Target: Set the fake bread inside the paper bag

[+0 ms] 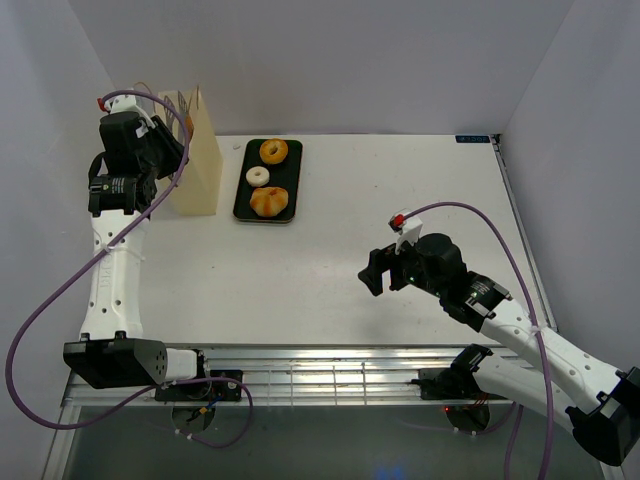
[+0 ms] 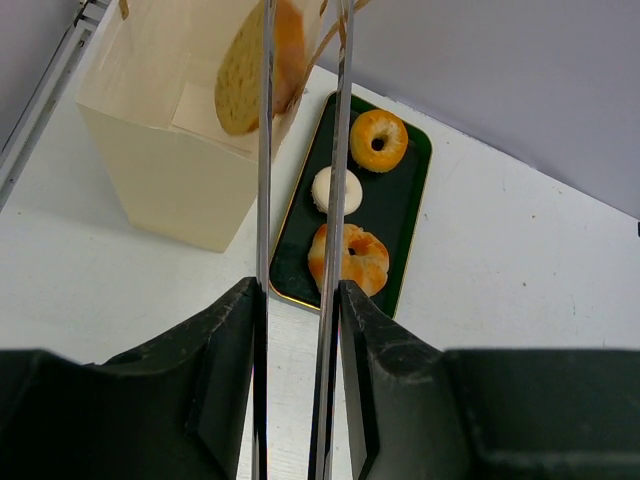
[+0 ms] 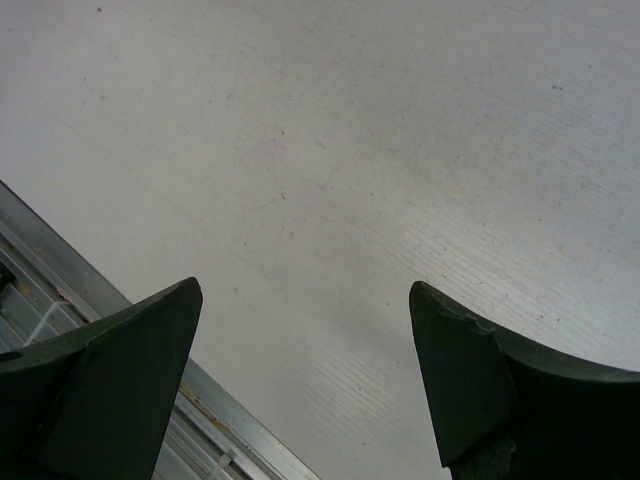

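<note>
The tall cream paper bag (image 1: pixel 197 165) (image 2: pixel 165 170) stands at the back left with its mouth open. My left gripper (image 1: pixel 172 135) (image 2: pixel 304 20) hangs over the mouth, its long thin metal blades slightly parted. A flat tan piece of fake bread (image 2: pixel 243 75) sits in the bag's mouth against the left blade and clear of the right one. On the black tray (image 1: pixel 240 195) (image 2: pixel 412 215) lie an orange-brown ring (image 1: pixel 273 151) (image 2: pixel 379 141), a white ring (image 1: pixel 259 176) (image 2: pixel 337 191) and a golden bun (image 1: pixel 269 201) (image 2: pixel 349 257). My right gripper (image 1: pixel 373 270) (image 3: pixel 305 300) stands open and holds nothing.
The tray lies just right of the bag. White walls close in the table at the back and on both sides. A metal rail (image 3: pixel 120 330) runs along the near edge by the arm bases. The right gripper hovers over bare tabletop near that rail.
</note>
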